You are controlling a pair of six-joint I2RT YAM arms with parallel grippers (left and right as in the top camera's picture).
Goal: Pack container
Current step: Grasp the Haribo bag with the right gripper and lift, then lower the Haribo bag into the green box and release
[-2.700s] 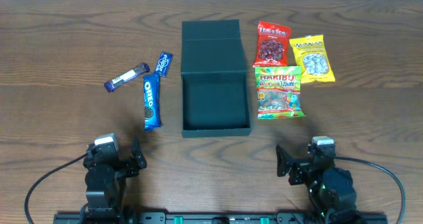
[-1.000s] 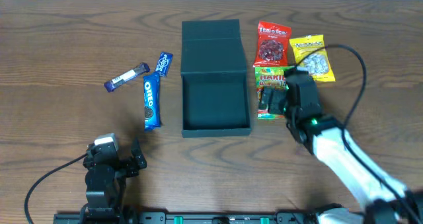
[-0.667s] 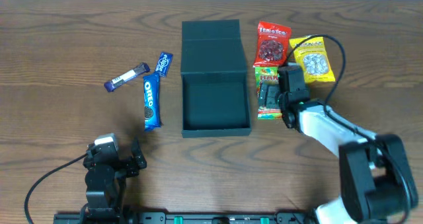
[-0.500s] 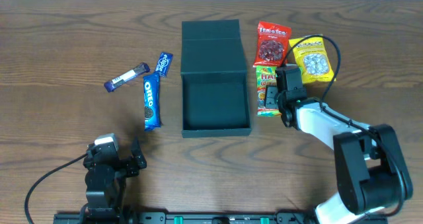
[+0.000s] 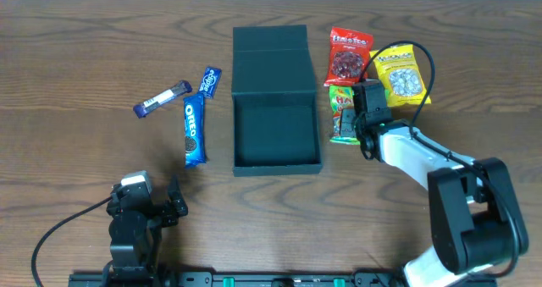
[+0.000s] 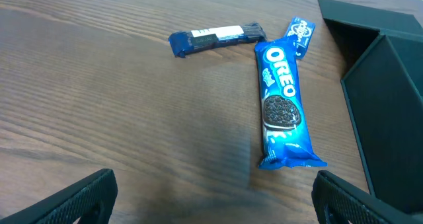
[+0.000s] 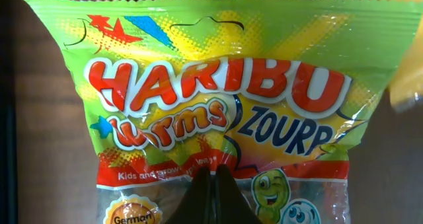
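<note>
The dark teal container (image 5: 278, 168) stands open mid-table with its flap lid (image 5: 269, 46) folded back, and its inside looks empty. Just right of it lies a green Haribo bag (image 5: 341, 116), narrowed and crumpled. My right gripper (image 5: 352, 123) is over that bag. In the right wrist view its fingertips (image 7: 211, 174) are pressed together on the Haribo bag (image 7: 218, 92), pinching the film below the logo. My left gripper (image 5: 174, 204) rests near the front left edge, and its fingers (image 6: 84, 197) stand wide apart over bare wood. The container's corner (image 6: 390, 85) shows at the right of the left wrist view.
Left of the container lie a blue Oreo pack (image 5: 194, 132) (image 6: 281, 112), a small blue packet (image 5: 209, 81) (image 6: 301, 34) and a dark bar (image 5: 161, 99) (image 6: 217, 37). A red bag (image 5: 349, 57) and a yellow bag (image 5: 400, 74) lie behind the Haribo bag.
My right arm reached from the front edge to the Haribo bag and its gripper closed on the bag, which now looks narrower. The left arm has not moved.
</note>
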